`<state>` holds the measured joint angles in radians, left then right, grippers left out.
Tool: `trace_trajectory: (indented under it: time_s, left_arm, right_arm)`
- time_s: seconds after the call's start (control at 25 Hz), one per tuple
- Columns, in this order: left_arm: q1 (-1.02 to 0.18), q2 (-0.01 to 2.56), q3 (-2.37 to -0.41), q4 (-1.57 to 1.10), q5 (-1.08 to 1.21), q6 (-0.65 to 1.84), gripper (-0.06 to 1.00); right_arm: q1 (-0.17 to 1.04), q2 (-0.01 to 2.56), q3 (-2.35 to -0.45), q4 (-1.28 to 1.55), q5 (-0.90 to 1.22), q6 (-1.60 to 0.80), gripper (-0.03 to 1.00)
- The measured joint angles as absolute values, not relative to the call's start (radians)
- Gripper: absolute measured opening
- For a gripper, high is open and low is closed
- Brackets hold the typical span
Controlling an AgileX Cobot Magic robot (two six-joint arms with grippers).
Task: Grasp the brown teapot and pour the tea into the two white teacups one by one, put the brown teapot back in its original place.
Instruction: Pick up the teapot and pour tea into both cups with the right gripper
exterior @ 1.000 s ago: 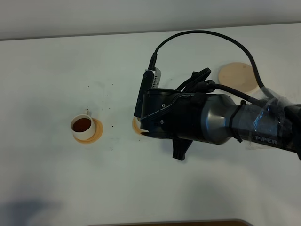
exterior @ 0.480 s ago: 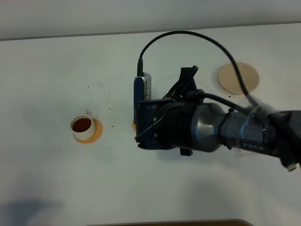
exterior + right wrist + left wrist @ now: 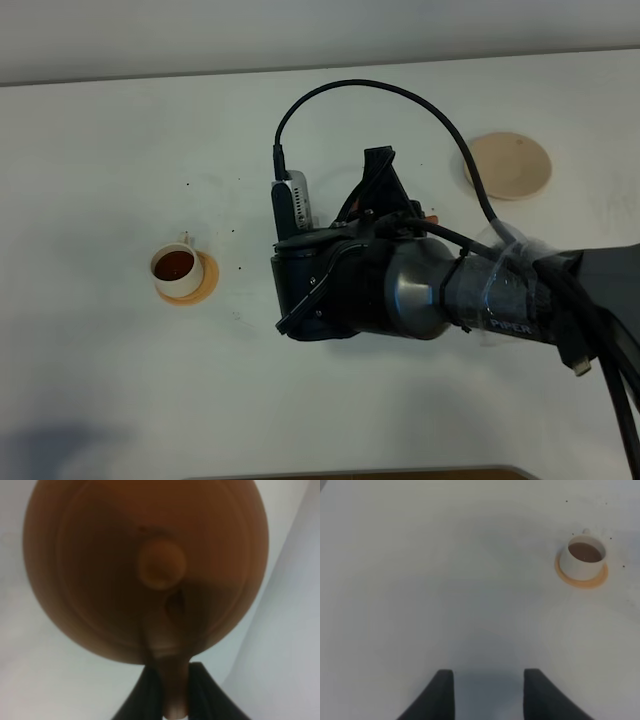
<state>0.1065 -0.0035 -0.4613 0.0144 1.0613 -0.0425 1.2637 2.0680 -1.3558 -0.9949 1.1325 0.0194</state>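
**Brown teapot** (image 3: 100,555): gripped by its straight handle (image 3: 170,702) in the right hand (image 3: 172,674), whose fingers are clamped fully onto it. The lid knob (image 3: 161,569) faces the wrist camera. From above the pot is hidden under the right arm (image 3: 400,290), over the middle of the desk (image 3: 100,120).

**White teacup** (image 3: 175,268): holds brown tea and stands on an orange coaster (image 3: 207,281), toward the desk's left edge.

**Beige saucer** (image 3: 508,165): toward the far right corner.

**Left hand** (image 3: 488,692): fingers spread apart, holding nothing.

Black-and-silver right arm (image 3: 430,295) marked PIPER (image 3: 505,325) trails a looping black cable (image 3: 380,87); left tool (image 3: 489,677) is dark.
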Motion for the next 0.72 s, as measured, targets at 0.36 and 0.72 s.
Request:
trace_trajectory:
  time_s: [0.36, 0.72]
  left_arm:
    - [0.107, -0.003, -0.461, 0.014, 1.061, -0.043, 0.37]
    - [0.107, -0.003, -0.461, 0.014, 1.061, -0.043, 0.37]
  right_arm:
    - [1.264, 2.068, -1.356, -1.057, 1.146, -0.018, 0.13]
    - [1.264, 2.096, -1.380, -1.068, 1.155, -0.056, 0.13]
